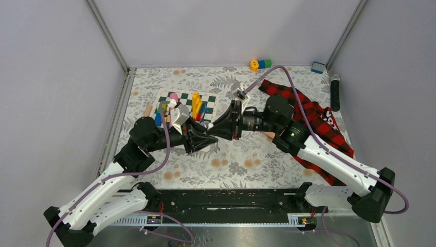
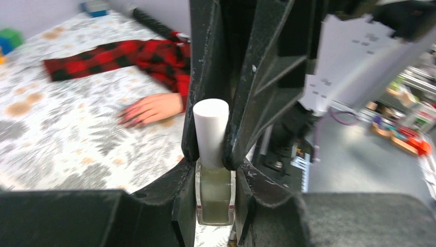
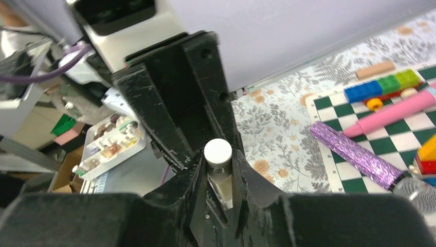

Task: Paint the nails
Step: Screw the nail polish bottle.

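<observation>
My left gripper [image 1: 204,139] [image 2: 215,180] is shut on the glass body of a nail polish bottle [image 2: 214,195] with pale greenish liquid. My right gripper [image 1: 220,130] [image 3: 218,167] meets it from the opposite side and is shut on the bottle's white cap [image 2: 211,128] [image 3: 218,152]. Both hold the bottle above the table's middle. The pale dummy hand [image 2: 151,109] lies flat on the floral cloth, its plaid sleeve [image 2: 128,56] [image 1: 313,116] trailing behind. Its reddish nails [image 2: 126,119] show as tiny tips. In the top view the hand is mostly hidden under my right arm.
A green-and-white checkered board [image 1: 210,99] at the back left carries toy blocks, a yellow piece [image 1: 196,103], a pink tube [image 3: 391,113] and a purple glitter microphone [image 3: 355,154]. Coloured blocks [image 1: 260,64], a blue block [image 1: 318,67] and a black cylinder [image 1: 334,92] lie at the back right.
</observation>
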Motion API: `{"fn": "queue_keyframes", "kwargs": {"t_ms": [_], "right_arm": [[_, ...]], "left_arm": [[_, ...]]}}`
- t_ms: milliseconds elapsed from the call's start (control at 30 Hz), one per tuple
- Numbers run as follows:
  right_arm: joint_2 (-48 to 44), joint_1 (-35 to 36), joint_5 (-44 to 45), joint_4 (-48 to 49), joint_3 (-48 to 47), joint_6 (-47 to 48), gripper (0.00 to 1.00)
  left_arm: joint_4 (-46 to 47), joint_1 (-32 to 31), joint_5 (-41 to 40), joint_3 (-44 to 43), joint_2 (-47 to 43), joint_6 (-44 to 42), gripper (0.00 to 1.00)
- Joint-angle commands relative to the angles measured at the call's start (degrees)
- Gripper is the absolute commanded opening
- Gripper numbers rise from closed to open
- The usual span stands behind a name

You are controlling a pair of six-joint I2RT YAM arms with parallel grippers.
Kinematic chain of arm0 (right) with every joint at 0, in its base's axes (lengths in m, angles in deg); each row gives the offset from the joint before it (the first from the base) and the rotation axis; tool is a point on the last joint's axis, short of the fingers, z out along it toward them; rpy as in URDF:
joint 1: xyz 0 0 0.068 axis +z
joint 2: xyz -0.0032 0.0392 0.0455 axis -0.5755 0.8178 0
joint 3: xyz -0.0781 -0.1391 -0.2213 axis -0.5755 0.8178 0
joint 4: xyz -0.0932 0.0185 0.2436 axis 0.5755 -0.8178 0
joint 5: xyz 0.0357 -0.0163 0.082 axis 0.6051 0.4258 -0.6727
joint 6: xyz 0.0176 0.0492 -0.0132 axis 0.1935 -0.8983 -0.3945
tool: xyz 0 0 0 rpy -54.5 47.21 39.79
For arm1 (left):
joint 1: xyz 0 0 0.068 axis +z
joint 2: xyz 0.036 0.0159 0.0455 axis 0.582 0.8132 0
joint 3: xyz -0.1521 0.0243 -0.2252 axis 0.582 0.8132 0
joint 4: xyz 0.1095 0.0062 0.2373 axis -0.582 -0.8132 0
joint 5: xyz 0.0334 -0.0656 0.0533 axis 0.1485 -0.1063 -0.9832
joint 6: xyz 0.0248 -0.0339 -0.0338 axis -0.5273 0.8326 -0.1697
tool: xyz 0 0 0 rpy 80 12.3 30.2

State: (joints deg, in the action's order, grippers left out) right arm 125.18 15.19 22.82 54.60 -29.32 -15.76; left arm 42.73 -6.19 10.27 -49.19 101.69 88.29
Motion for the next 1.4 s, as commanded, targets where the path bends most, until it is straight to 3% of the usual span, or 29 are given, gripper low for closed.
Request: {"fn": "queue_keyframes", "kwargs": {"t_ms": [0,300,633,1067,1367], "right_arm": [[7.14,4.17,2.23,-8.04,-3.1,-7.82,0.0],[17.28,8.66,18.25,-17.92,-11.25,-13.38,0.0],[21.36,12.87,26.39,-16.97,-15.75,-15.18,0.01],[15.55,10.79,33.02,-19.22,-17.43,-7.8,0.58],[7.54,5.46,33.26,-20.22,-13.77,-5.64,0.72]], "left_arm": [[5.31,0.16,-18.2,-0.16,0.22,-3.35,0.0],[1.05,0.18,-35.19,0.5,1.74,-3.45,0.0],[0.91,0.1,-35.76,0.68,3.15,-3.21,0.0],[2.55,-0.72,-28.97,0.77,1.96,-5.27,0.0],[2.92,-0.85,-26.67,0.98,1.05,-5.92,0.0]]}}
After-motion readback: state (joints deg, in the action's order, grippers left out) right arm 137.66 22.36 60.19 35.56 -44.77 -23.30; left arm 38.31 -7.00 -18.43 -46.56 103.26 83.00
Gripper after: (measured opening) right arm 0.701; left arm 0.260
